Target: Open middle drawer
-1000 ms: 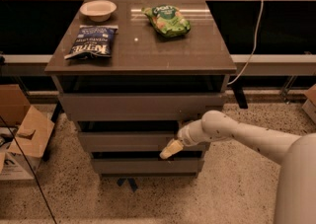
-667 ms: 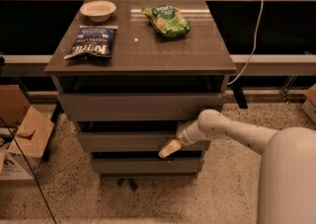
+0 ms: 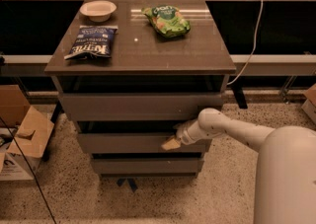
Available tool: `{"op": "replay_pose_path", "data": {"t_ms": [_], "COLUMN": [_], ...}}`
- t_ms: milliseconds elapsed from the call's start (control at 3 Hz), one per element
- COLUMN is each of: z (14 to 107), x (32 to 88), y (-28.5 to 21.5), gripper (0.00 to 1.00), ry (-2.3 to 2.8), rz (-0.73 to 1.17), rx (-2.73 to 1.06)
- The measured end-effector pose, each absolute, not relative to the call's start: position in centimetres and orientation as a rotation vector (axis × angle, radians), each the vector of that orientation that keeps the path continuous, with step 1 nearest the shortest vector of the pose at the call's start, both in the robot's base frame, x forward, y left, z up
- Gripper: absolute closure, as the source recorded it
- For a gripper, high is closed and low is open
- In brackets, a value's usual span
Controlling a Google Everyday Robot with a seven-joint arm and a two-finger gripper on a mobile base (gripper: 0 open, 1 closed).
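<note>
Wide grey-brown desk [image 3: 197,55] filling the centre of the scene, backed against a dark window wall, with three plain handleless drawers stacked under its top. White robot arm [image 3: 237,131] reaching in from the near right, bent towards the drawer fronts. Tallest drawer [image 3: 133,107] on top, middle drawer [image 3: 123,144] directly beneath it and partly open, shortest drawer [image 3: 143,165] lowest. Open cardboard box [image 3: 29,129] on the speckled floor at the left. On the desk top, a blue crisp bag [image 3: 92,41] at the left, a green snack bag [image 3: 168,20] further back and right of it, a small pale bowl [image 3: 98,9] at the far left corner. Tan-tipped end effector [image 3: 171,144] smallest of all, pressed to the upper right part of the middle drawer's front, just under the dark gap; cannot tell whether apart or together.

Likely risks from here: no handle to hook, so a slip off the flat front on pulling, leaving the drawer only partly open. Off-centre hold at the right, so possible skewing and jamming on the runners. Contact close to the gap, so possible catching on the top drawer instead. A sharp tug liable to shake the desk and shift the bags and bowl.
</note>
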State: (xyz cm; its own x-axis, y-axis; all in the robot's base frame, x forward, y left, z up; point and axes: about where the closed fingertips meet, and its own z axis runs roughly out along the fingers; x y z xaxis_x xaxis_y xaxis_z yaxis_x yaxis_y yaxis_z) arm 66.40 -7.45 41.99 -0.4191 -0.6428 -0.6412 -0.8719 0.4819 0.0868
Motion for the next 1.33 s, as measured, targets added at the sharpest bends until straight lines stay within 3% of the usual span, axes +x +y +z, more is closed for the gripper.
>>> {"op": "replay_pose_path", "data": {"t_ms": [333,667,1000,1333], "z": [42.63,42.71,42.71,42.71], "x": [66.40,66.40,66.39,66.39], "y": [-7.45,-7.45,-7.45,-7.45], "gripper": [0.73,0.96,0.00,0.00], "ry": [2.195,2.195,2.195,2.195], "rz": [0.562,0.562,0.562,0.562], "rx": [-1.248,-1.248,-1.248,-1.248]}}
